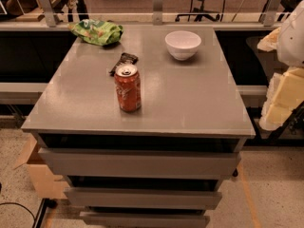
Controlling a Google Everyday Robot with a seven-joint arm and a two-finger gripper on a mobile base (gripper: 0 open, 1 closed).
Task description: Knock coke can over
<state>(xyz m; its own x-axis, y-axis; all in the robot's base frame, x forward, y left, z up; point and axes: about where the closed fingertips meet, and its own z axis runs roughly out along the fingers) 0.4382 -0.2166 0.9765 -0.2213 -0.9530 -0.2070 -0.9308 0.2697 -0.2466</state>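
Looking down from in front of and above the grey cabinet, tilted forward, facing its drawer fronts and the glass railing beyond. Sitting near, cabinet top filling mid-frame. Catching the gripper at the right edge, beside the cabinet top. Working from one view only.

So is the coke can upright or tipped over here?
Upright: the coke can stands on its base, silver top facing up. The end effector is at the frame's right edge, apart from the can.
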